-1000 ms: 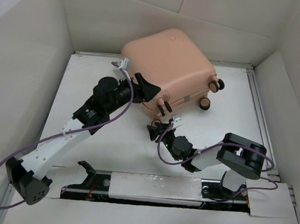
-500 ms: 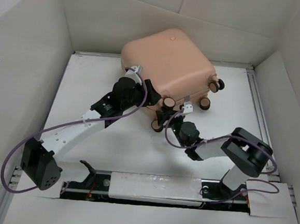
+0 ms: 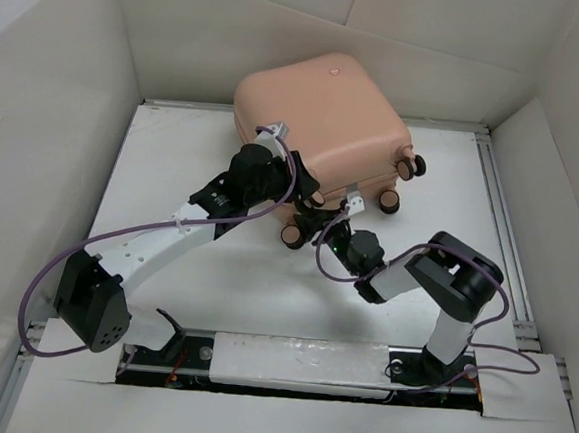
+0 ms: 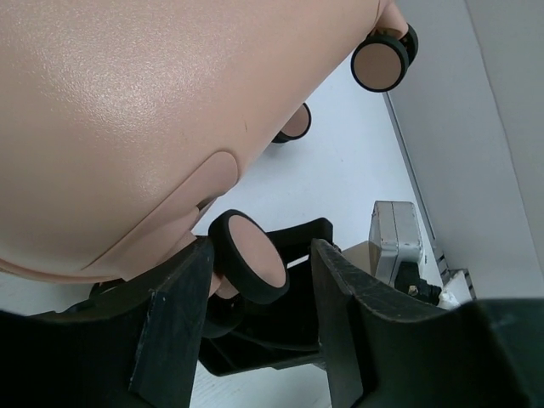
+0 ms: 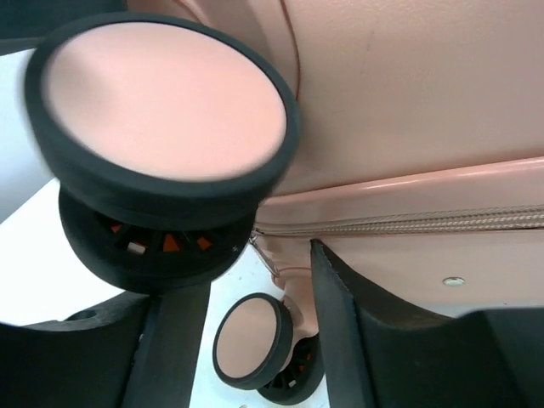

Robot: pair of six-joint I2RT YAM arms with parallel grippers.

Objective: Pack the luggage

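The closed luggage lies flat at the far centre of the counter. The left arm stretches far and right, its hand spread around a near-corner wheel without clamping it. The right arm folds leftward, its hand likewise parted, low beside the zip.

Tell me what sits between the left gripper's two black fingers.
One pink-and-black caster wheel of the peach-pink hard-shell suitcase sits between the fingers of the left gripper. The left wrist view shows it, with a gap beside the wheel.
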